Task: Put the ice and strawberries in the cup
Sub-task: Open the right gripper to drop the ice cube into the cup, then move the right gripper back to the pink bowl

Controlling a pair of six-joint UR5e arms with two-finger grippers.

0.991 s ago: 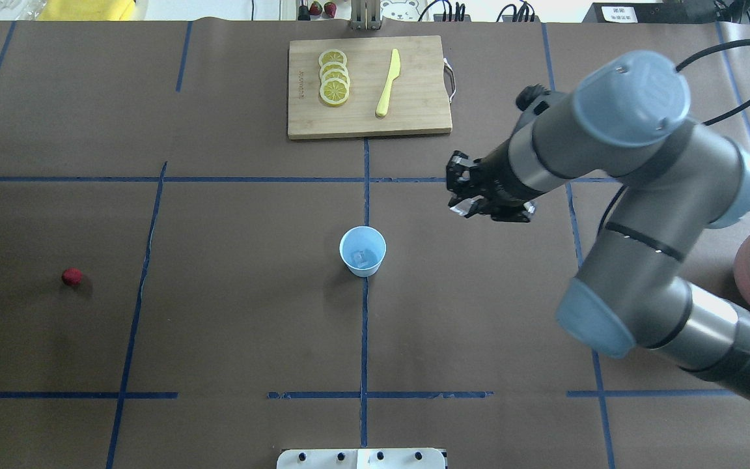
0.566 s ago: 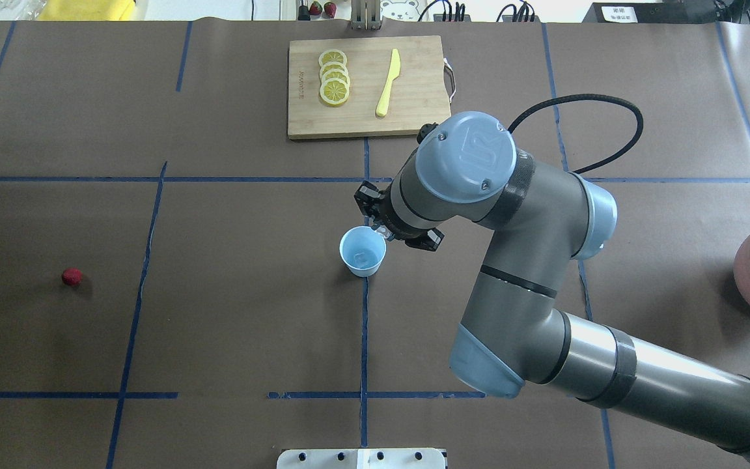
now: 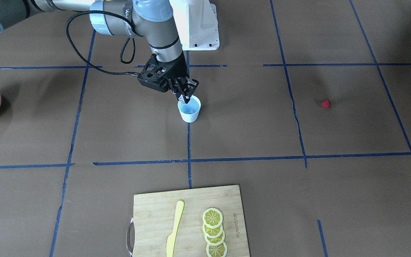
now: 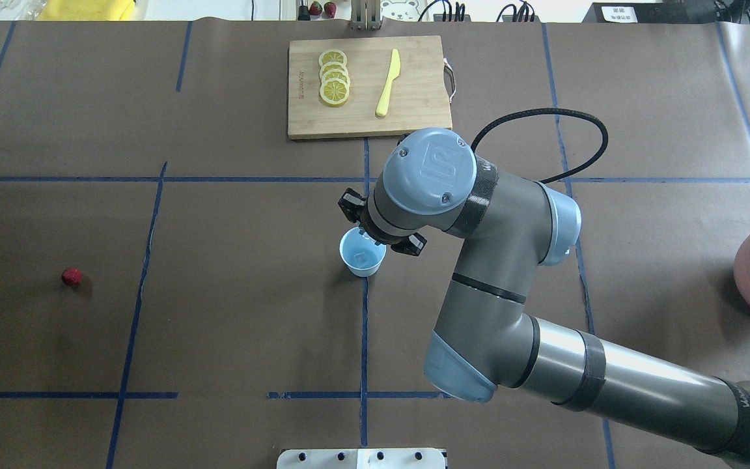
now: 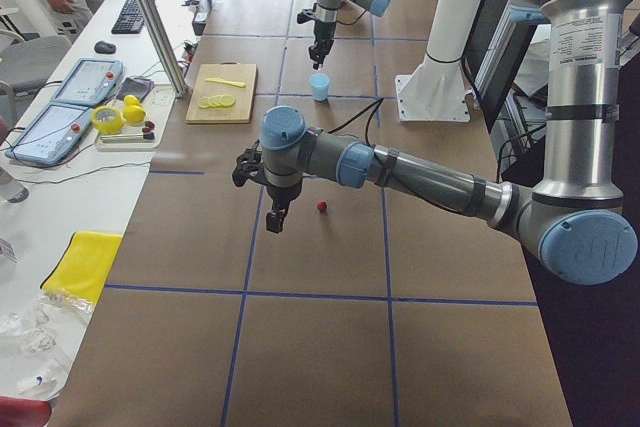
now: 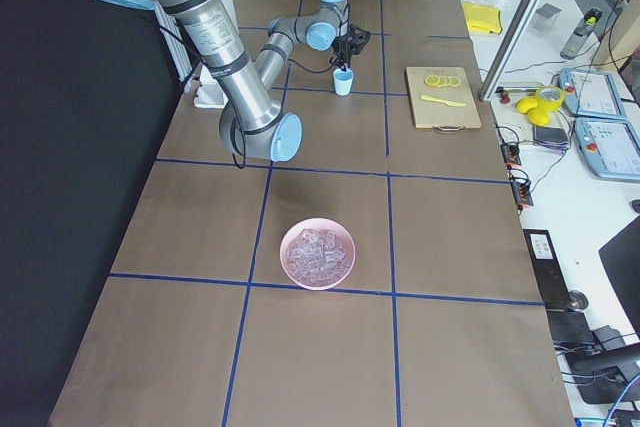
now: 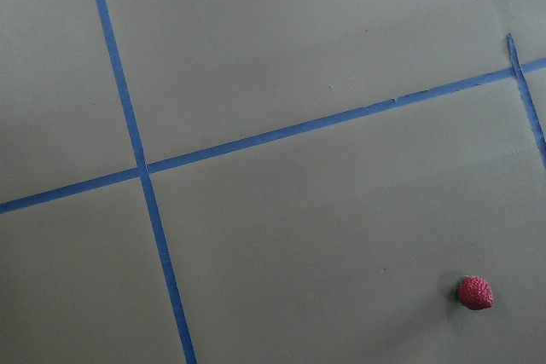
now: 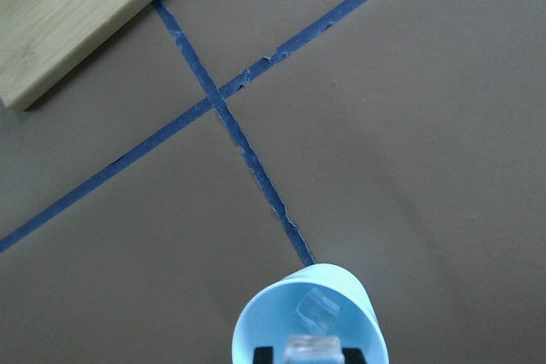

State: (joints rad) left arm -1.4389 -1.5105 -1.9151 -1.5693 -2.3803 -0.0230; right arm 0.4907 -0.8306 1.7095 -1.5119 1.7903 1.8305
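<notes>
The pale blue cup (image 4: 362, 260) stands at the table's middle, also in the front view (image 3: 190, 112). My right gripper (image 3: 185, 96) hangs just over its rim, shut on a clear ice cube (image 8: 311, 349). Another ice cube (image 8: 317, 311) lies inside the cup (image 8: 256, 330). The strawberry (image 4: 71, 277) lies far left on the table, but at the lower right in the left wrist view (image 7: 475, 292). My left gripper (image 5: 275, 219) hovers above the table near the strawberry (image 5: 321, 207); I cannot tell if it is open or shut.
A pink bowl (image 4: 749, 260) full of ice cubes (image 6: 318, 252) sits at the right edge. A wooden cutting board (image 4: 414, 117) with lemon slices (image 4: 334, 77) and a yellow knife (image 4: 388, 83) lies at the back centre.
My right arm has swung left from well right of the cup to directly over it, carrying an ice cube. The strawberry and cup have not moved.
</notes>
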